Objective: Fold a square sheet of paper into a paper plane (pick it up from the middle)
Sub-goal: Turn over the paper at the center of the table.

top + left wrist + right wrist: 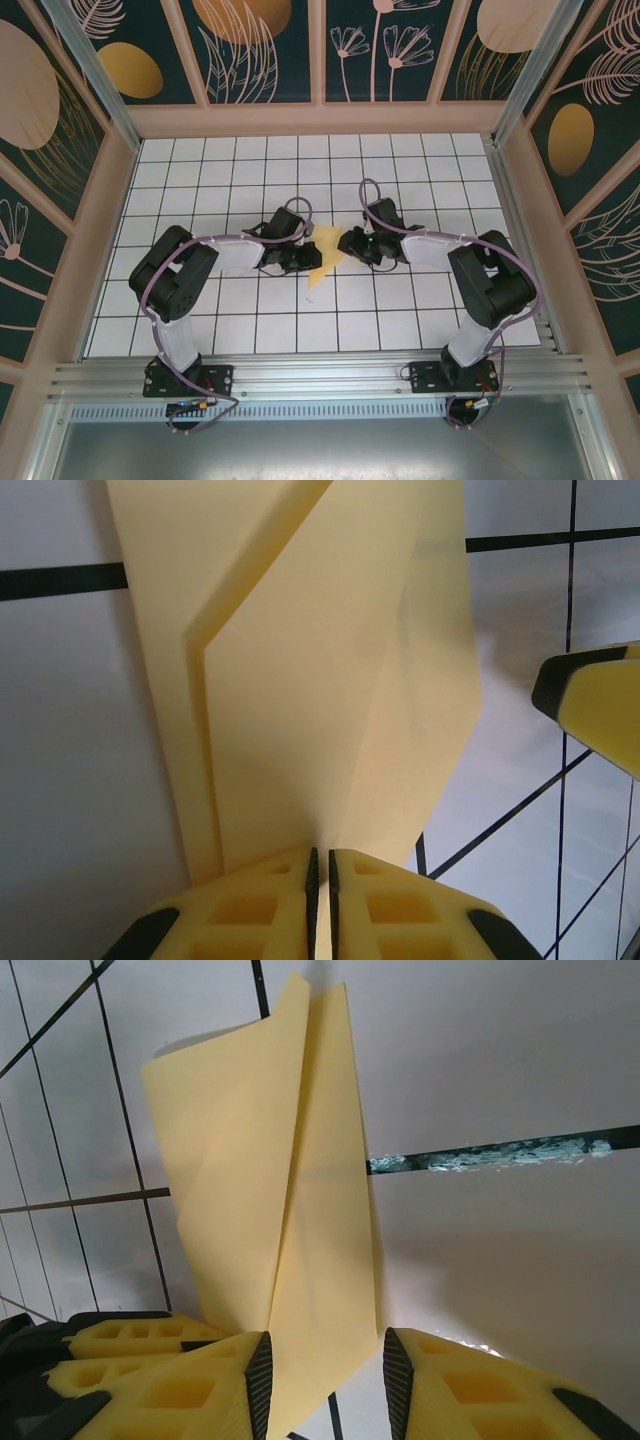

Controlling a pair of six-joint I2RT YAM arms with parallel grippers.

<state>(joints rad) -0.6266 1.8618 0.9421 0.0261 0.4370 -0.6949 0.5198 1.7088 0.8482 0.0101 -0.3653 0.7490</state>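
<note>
The yellow sheet of paper (326, 256) is folded into a narrow, creased, pointed shape and lies between my two grippers at the middle of the table. My left gripper (321, 865) is shut on its lower edge, and the folded layers (320, 660) rise away from the pads. My right gripper (328, 1370) is open, its pads standing apart on either side of the paper (290, 1190) without squeezing it. In the top view the left gripper (302, 258) is just left of the paper and the right gripper (350, 244) just right of it. The right gripper's fingertip (600, 705) shows in the left wrist view.
The table (400, 170) is white with a black grid. Wooden walls with dark patterned panels (110, 190) close it in on three sides. An aluminium rail (320, 378) carrying both arm bases runs along the near edge.
</note>
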